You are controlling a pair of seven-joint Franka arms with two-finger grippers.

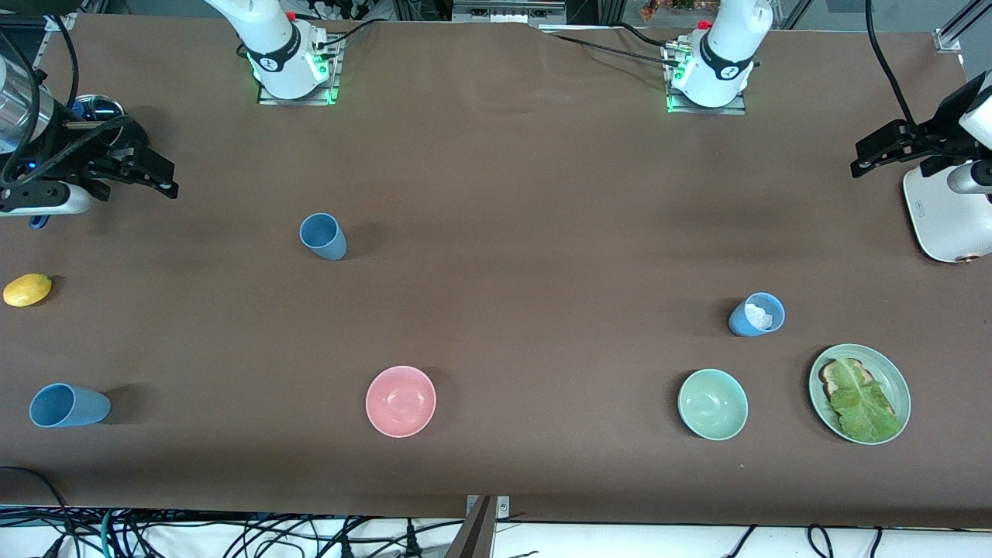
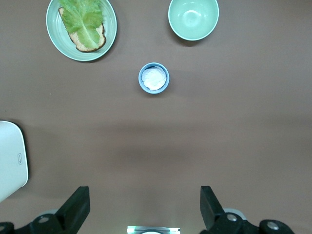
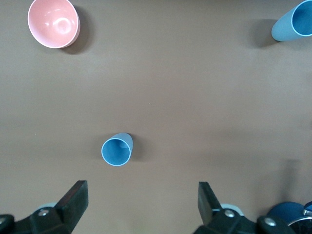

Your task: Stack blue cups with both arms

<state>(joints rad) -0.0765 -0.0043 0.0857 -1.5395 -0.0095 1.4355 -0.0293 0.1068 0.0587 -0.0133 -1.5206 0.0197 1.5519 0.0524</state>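
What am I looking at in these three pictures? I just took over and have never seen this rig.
Two white robot arms are bolted along one table edge. The big picture looks down from across the table; the other two come from cameras on each arm's wrist.

The left hand hangs open over the table's end by a white appliance. The right hand hangs open over the other end. Neither holds anything.

Three blue cups stand apart: one holding something white, one near the right arm, one close to the front camera. Also a pink bowl, green bowl, a plate of toast with lettuce, and a lemon.
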